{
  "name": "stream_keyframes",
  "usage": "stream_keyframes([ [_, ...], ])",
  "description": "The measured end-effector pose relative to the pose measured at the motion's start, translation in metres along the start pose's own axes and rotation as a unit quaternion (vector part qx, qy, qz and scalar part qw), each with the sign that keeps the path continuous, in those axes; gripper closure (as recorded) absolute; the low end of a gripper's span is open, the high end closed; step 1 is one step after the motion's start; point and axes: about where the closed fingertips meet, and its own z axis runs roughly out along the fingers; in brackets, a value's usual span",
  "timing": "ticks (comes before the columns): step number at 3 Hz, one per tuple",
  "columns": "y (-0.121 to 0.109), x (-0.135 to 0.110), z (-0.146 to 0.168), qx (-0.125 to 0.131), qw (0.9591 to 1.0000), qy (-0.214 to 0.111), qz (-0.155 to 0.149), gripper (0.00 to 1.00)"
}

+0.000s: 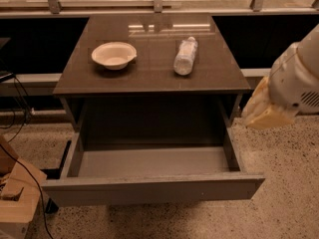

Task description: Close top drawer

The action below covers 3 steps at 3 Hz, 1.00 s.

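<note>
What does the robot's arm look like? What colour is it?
The arm is chunky, rounded and white, with a small patch of dark vent slits on its side. Its tool, at the right edge beside the cabinet, looks pale yellow and blocky. No cables or writing show.

You have one cabinet [149, 81] in front of you, with one drawer open, the top drawer [149, 189]. On the cabinet's brown top you can count one bowl [114, 55] and one bottle [185, 57]. One gripper [266, 113] hangs at the right edge, beside the cabinet. One cardboard box [17, 198] sits at lower left.
</note>
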Motion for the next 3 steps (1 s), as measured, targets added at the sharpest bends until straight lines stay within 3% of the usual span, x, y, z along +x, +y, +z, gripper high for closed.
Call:
stream_keyframes([
  [1, 0.031, 0.028, 0.058, -0.066, 0.9940, -0.056, 0.066, 0.93],
  [2, 0.035, 0.019, 0.061, -0.076, 0.9917, -0.074, 0.073, 1.00],
  [3, 0.044, 0.035, 0.083, -0.086, 0.9909, -0.060, 0.084, 1.00],
])
